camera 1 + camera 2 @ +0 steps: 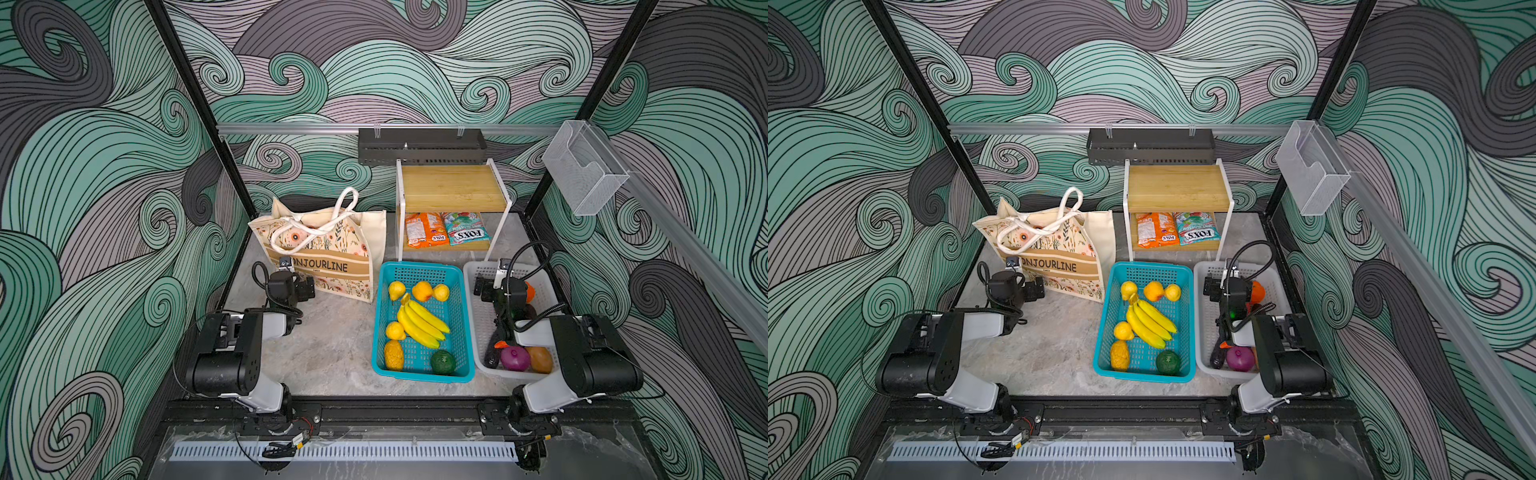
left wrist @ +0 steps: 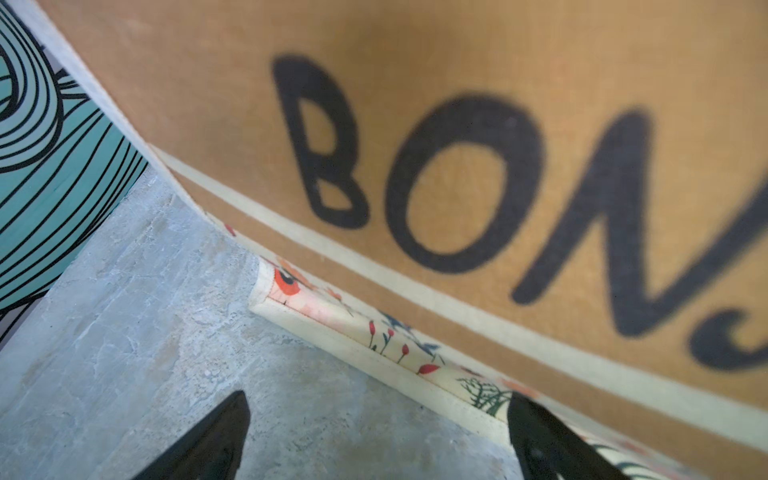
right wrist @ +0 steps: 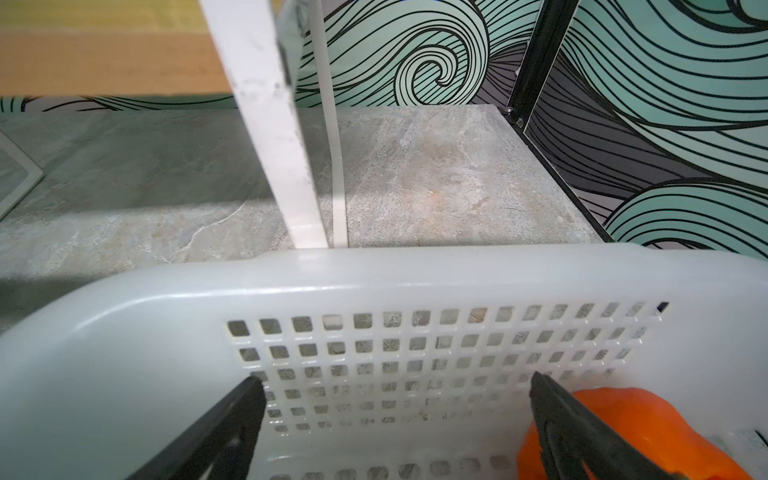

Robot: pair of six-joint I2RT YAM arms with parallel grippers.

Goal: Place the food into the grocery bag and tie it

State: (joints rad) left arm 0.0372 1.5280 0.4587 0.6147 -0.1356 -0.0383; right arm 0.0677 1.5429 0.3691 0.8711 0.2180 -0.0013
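Observation:
The grocery bag [image 1: 324, 249] [image 1: 1054, 249] stands upright at the back left, handles flopped over its top. My left gripper [image 1: 305, 287] [image 2: 378, 401] is open, low over the table by the bag's [image 2: 457, 166] lettered front, holding nothing. Bananas [image 1: 419, 322] [image 1: 1150, 322] and several yellow and orange fruits lie in the teal basket. An orange packet [image 1: 426, 230] and a teal packet [image 1: 465, 228] lie under the shelf. My right gripper [image 1: 482, 286] [image 3: 397, 379] hangs open and empty inside the white basket, beside an orange vegetable [image 3: 623, 424]. A purple vegetable [image 1: 515, 358] lies nearer the front.
The teal basket [image 1: 377, 316] and white basket [image 1: 468, 311] sit side by side at centre right. A white-framed wooden shelf [image 1: 453, 187] stands behind them, its leg [image 3: 274, 124] just beyond the white basket's wall [image 3: 374, 282]. A black tray [image 1: 422, 145] hangs on the back rail.

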